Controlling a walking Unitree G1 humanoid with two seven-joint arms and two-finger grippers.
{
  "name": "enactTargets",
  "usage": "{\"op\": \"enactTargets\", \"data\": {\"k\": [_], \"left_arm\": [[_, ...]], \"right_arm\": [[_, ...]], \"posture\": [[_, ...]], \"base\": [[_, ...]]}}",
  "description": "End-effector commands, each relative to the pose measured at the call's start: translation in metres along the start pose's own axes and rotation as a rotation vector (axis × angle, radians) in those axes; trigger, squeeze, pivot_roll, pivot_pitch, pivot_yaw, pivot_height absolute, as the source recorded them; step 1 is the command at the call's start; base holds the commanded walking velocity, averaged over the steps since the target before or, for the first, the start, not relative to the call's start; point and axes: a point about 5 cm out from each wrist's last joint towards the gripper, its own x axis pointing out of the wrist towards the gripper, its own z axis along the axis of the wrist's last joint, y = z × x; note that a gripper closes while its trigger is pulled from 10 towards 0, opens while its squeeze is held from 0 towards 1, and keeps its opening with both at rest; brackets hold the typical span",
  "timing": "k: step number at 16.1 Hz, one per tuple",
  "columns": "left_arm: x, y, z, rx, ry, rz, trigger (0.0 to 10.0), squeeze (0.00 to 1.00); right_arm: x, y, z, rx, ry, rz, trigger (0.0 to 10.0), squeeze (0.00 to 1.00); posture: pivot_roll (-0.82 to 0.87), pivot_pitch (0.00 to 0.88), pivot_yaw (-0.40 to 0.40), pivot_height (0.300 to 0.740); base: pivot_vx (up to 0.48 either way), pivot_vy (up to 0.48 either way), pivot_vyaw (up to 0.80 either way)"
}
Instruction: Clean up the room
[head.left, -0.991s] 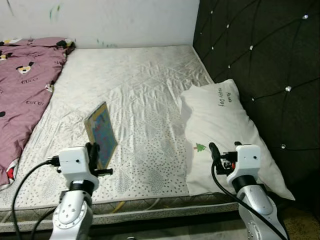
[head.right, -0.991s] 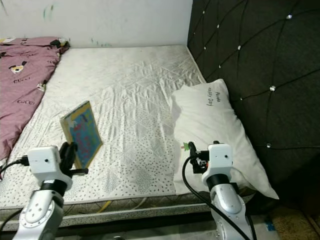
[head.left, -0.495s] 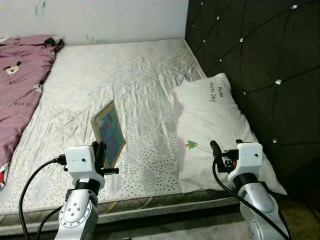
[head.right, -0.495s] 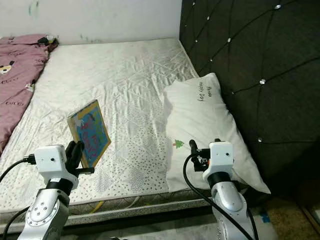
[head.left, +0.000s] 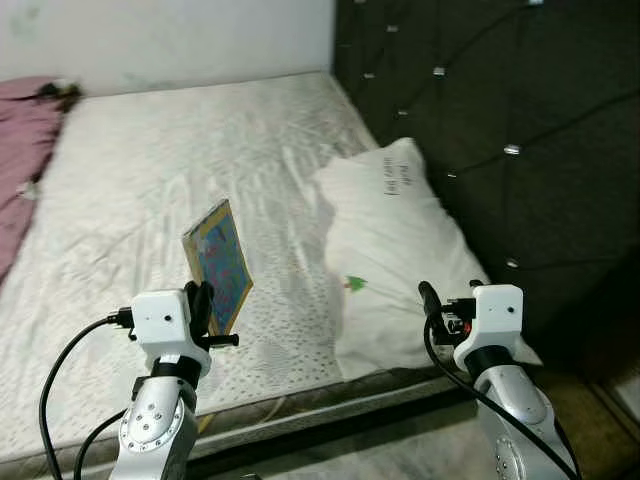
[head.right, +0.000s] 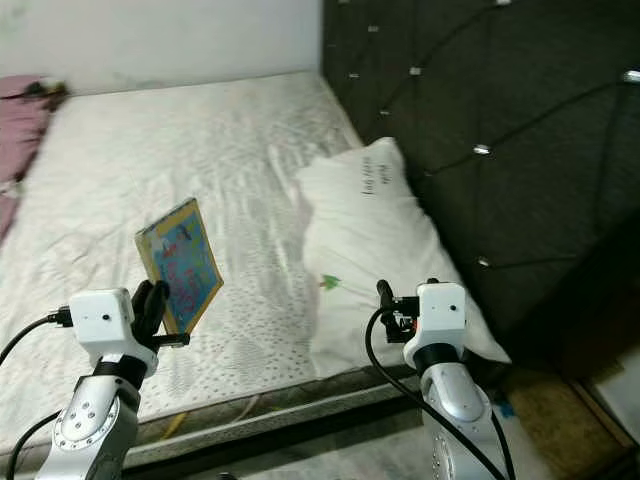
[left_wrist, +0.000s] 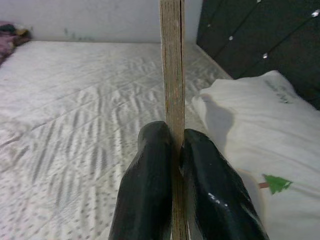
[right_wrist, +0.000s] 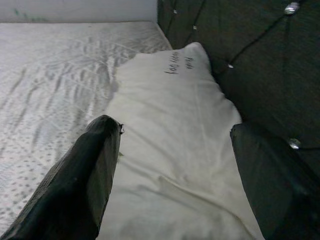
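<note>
The pink blanket (head.left: 18, 130) at the far left of the bed is cut off by the picture's edge, and its print is too blurred to read. The handwriting on the white pillow (head.left: 395, 250) is too small to make out. The picture book (head.left: 220, 265) shows its colourful cover, but the drawing on it is unclear; in the left wrist view it stands edge-on, so neither face is visible and its top runs out of frame. The left gripper (left_wrist: 173, 150) covers the book's lower edge. The black tufted headboard (head.right: 480, 120) is cut off at the top and right.
</note>
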Motion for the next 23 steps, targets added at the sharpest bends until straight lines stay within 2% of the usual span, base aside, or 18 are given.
{"op": "enactTargets", "data": {"k": [1, 11, 17, 23], "left_arm": [[0.0003, 0.0016, 0.005, 0.002, -0.024, 0.004, 10.0, 0.0], [0.0031, 0.0014, 0.0047, -0.002, -0.025, 0.013, 10.0, 0.0], [0.0039, 0.0005, 0.0051, 0.003, -0.033, 0.017, 10.0, 0.0], [0.0035, 0.0021, 0.0058, 0.024, -0.042, 0.035, 10.0, 0.0]], "right_arm": [[-0.0005, 0.0018, 0.0018, -0.006, -0.01, 0.004, 10.0, 0.0], [0.0, 0.0055, 0.0027, 0.0, -0.021, 0.026, 10.0, 0.0], [0.0032, 0.0051, 0.0028, 0.0, -0.023, 0.039, 10.0, 0.0], [0.0052, 0.006, 0.0019, 0.002, -0.021, 0.055, 10.0, 0.0]], "posture": [[0.03, 0.067, 0.034, 0.74], [0.03, 0.06, 0.031, 0.735], [0.03, 0.054, 0.025, 0.659], [0.03, 0.055, 0.021, 0.616]], "base": [[0.0, 0.0, 0.0], [0.0, 0.0, 0.0], [0.0, 0.0, 0.0], [0.0, 0.0, 0.0]]}}
